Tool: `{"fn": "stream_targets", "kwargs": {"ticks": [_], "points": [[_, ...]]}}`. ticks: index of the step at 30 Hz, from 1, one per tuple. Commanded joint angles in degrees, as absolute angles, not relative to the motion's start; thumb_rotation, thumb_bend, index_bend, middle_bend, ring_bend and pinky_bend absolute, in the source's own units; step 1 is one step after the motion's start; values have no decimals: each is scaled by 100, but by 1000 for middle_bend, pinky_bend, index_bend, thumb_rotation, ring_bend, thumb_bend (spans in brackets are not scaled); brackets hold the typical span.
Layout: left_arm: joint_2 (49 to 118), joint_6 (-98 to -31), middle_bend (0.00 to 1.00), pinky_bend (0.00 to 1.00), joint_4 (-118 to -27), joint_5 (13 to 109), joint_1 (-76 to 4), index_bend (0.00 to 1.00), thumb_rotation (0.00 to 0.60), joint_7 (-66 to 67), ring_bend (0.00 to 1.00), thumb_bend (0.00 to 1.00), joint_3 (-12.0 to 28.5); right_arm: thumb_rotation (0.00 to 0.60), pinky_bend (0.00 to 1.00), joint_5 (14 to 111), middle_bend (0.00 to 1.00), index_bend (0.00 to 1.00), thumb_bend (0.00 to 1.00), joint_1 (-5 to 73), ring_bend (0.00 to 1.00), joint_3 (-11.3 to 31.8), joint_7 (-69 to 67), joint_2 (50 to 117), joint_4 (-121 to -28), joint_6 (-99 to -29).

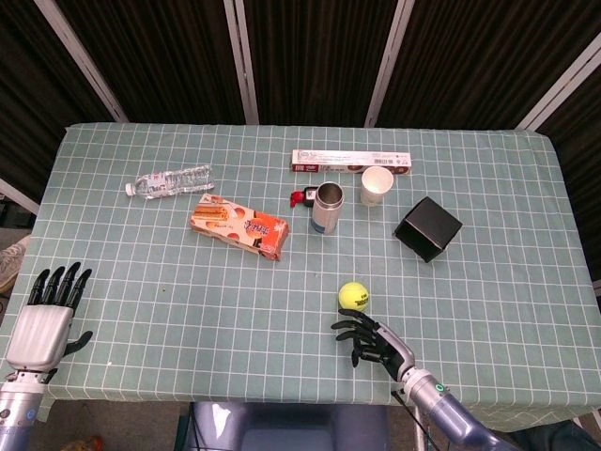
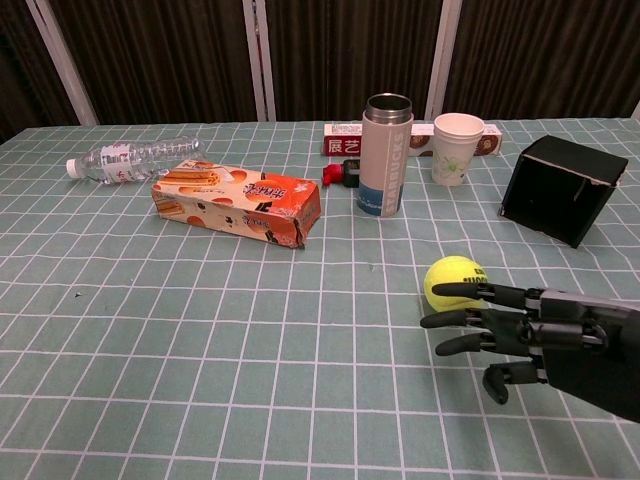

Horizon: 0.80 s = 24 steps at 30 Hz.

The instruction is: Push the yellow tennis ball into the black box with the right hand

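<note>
The yellow tennis ball [image 1: 353, 296] [image 2: 455, 286] lies on the green checked cloth, in front of the table's middle. The black box [image 1: 427, 228] [image 2: 560, 190] lies on its side to the ball's far right, its opening facing the near left. My right hand [image 1: 374, 344] [image 2: 510, 328] is open just in front of the ball, fingers stretched out to the left, the uppermost fingertip at the ball's near side. My left hand [image 1: 47, 318] rests open at the near left corner, fingers pointing away, holding nothing.
A steel tumbler [image 1: 326, 209] [image 2: 386, 154], paper cup [image 1: 377, 186] [image 2: 456, 148], a long red-and-white box [image 1: 351, 161], an orange snack box [image 1: 238, 225] [image 2: 237, 202], a water bottle [image 1: 169, 181] [image 2: 130, 155] and a small red item [image 1: 300, 197] lie beyond the ball.
</note>
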<state>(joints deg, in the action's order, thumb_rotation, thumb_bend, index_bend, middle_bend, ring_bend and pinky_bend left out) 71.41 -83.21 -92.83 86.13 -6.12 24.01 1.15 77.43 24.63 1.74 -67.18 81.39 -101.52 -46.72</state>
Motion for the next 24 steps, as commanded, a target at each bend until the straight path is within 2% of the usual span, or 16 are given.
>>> {"fn": "stream_targets", "kwargs": {"ticks": [1,11,24], "points": [[7156,-8290,0,0,-9285,8572,-627,0,600,2431,0,115,127,600,622,7734,284,153,728,2482,306,217,-6832,8203,-10086,-4582],[7187,-8174,0,0,-9297,8430,-680,0,600,2550,0,115,148,600,622,7626,284,153,728,2527,306,345,-7016,8377,-9990,-4365],[7236,-8008,0,0,-9274,8089,-778,0,600,2670,0,115,257,600,621,7366,284,153,728,2752,306,724,-7241,8728,-9436,-3884]]}}
